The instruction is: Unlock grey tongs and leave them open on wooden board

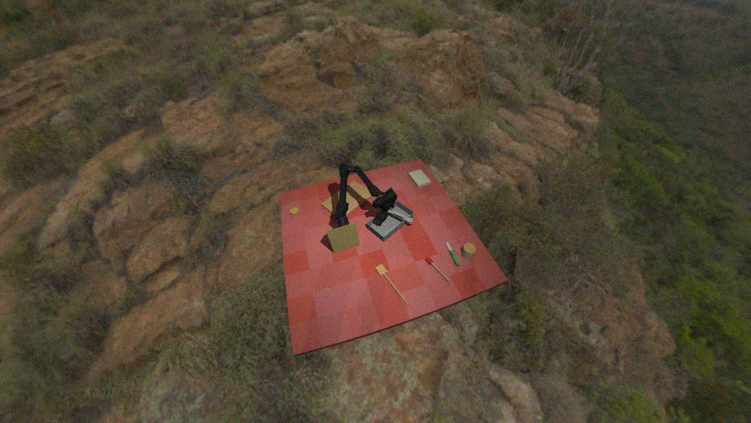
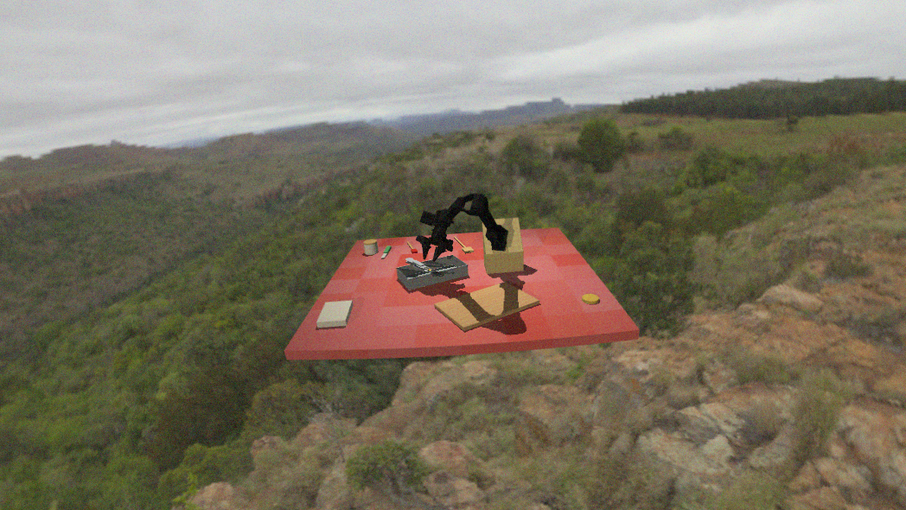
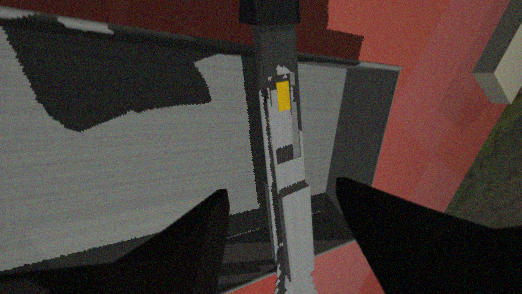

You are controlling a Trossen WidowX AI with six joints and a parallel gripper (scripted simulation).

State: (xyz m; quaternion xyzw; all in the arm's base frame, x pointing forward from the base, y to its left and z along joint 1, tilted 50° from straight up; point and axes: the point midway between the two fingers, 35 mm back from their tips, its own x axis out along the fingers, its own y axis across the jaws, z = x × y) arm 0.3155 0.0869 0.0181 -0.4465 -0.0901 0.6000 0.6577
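The grey tongs (image 1: pixel 402 214) (image 2: pixel 415 263) (image 3: pixel 298 220) lie closed across the roasting tin (image 1: pixel 386 227) (image 2: pixel 443 276) (image 3: pixel 150 170), with one end past its rim. A yellow mark (image 3: pixel 283 96) shows on them in the wrist view, near a dark block at their far end. My gripper (image 2: pixel 430 257) (image 3: pixel 281 191) is partly open and points down over the tin. In the wrist view the tongs run between its two fingers, with a gap on each side; how high the tips are above them is hard to tell. The wooden board (image 1: pixel 360 192) (image 2: pixel 457 313) lies beside the tin.
An open tan box (image 1: pixel 344 239) (image 2: pixel 504 263) stands by the arm's base. A cream block (image 1: pixel 419 178) (image 2: pixel 334 313) (image 3: pixel 511 70) and a yellow disc (image 1: pixel 294 210) (image 2: pixel 590 298) lie apart. A wooden spatula (image 1: pixel 381 269), a red-headed tool (image 1: pixel 429 260), a green-handled knife (image 1: pixel 453 256) and a jar (image 1: pixel 468 251) are across the table.
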